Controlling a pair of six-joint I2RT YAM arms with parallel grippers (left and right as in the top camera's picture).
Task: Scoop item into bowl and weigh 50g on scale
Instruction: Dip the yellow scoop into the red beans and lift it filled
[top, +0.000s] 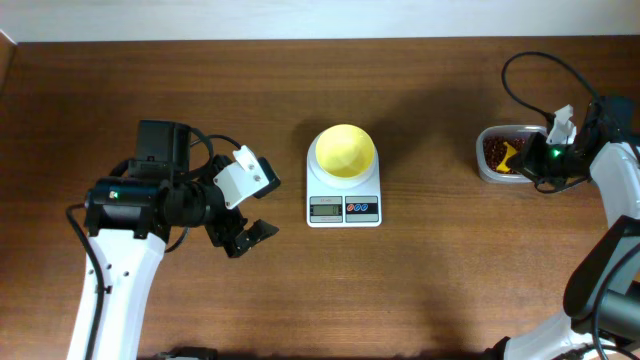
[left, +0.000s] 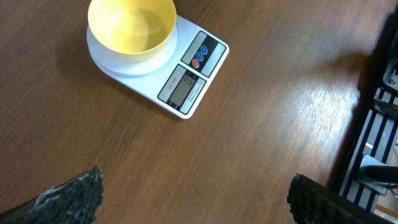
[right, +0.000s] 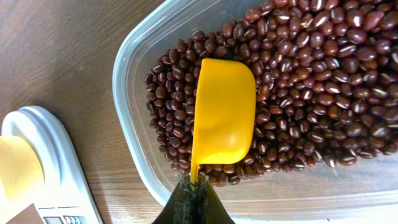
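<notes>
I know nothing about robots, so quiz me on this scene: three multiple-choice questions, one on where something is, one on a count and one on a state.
1. Where is the small round pale yellow bowl? A on the flat white kitchen scale; B on the floor; C on a shelf.
2. How many coloured round buttons does the scale have? A one; B three; C five.
3. The right hand is: A open and empty; B holding the bowl; C shut on the small yellow plastic scoop.

Answers:
1 A, the bowl sits on the scale's platform.
2 B, two blue and one red show.
3 C, its fingers pinch the scoop's handle over the dark red-brown beans.
</notes>
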